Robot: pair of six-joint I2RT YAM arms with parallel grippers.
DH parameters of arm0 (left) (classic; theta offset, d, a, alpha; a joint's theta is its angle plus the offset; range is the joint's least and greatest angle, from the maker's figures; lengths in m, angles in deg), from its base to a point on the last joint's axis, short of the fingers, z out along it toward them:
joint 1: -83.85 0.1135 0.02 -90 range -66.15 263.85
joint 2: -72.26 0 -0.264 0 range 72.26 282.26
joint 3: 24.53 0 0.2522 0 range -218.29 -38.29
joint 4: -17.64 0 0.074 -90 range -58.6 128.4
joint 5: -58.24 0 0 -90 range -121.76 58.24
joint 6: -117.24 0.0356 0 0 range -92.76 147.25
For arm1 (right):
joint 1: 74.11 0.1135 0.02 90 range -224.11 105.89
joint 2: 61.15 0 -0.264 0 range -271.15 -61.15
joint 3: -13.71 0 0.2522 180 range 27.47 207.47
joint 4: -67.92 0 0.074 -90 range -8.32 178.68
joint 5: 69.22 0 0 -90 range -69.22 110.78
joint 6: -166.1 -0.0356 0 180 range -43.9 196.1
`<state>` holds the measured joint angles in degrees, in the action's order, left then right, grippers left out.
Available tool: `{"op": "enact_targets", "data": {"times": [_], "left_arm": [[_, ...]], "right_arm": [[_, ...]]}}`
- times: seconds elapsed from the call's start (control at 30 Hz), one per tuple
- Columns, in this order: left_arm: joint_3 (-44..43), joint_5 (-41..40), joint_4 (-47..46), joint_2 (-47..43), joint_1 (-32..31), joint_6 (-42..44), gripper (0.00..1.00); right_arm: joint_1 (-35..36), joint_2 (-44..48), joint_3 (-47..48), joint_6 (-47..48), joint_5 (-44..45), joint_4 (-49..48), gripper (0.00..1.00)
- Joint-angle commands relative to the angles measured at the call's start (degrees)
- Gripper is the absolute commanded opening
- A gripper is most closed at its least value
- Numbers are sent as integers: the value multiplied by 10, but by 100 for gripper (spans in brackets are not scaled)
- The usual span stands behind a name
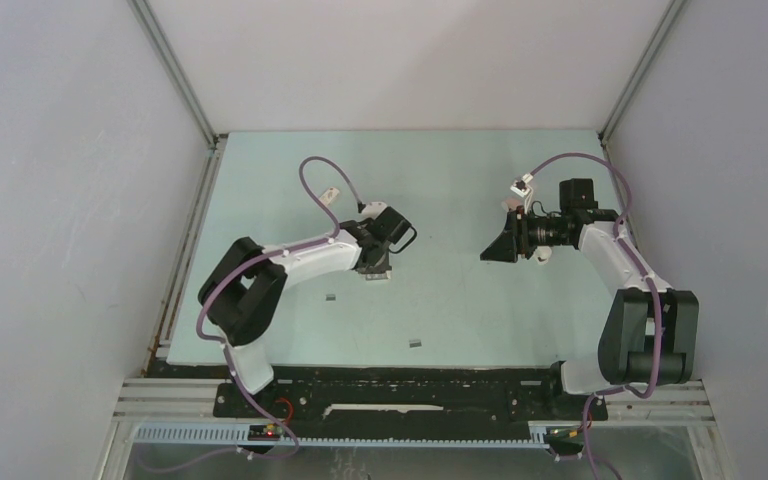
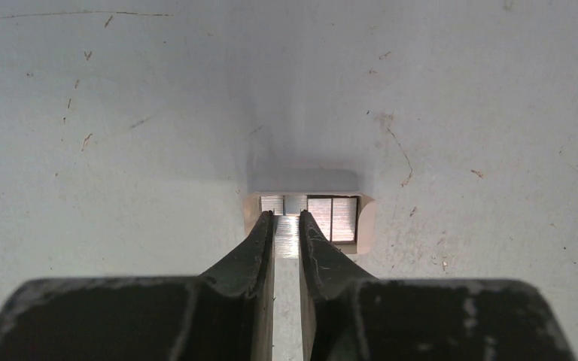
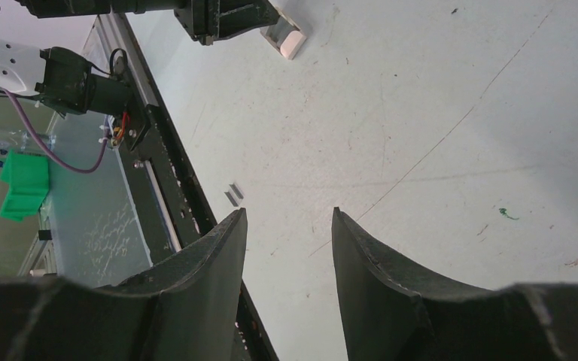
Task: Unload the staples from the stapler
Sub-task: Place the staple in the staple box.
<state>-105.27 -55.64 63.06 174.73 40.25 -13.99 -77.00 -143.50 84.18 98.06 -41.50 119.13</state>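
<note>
A pale mint-green bench (image 1: 460,180), faintly scratched, is shown. White-and-black arms (image 1: 310,258) are draped with purple cables (image 1: 305,178). Dark grey staples (image 1: 415,343) are seen. Silvery ridged strips (image 2: 342,218) are seen inside a cream-white box (image 2: 305,184). The left pincer (image 2: 286,222) and right pincer (image 3: 290,226) are black.

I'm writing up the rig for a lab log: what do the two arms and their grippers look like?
Both the left arm and right arm have white links, black joints and a looping purple cable. The left gripper and right gripper carry black, tapering fingers, scuffed pale at the edges.
</note>
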Motion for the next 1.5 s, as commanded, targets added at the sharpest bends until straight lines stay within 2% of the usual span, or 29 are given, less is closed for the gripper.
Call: {"op": "enact_targets", "data": {"times": [0.0,1.47], "left_arm": [[-18,-16,-20,3,6,-17,6],[8,-6,-26,14,10,-38,7]], "right_arm": [[2,-2,-1,6,-4,-5,55],[1,-2,0,6,-7,-4,55]]}}
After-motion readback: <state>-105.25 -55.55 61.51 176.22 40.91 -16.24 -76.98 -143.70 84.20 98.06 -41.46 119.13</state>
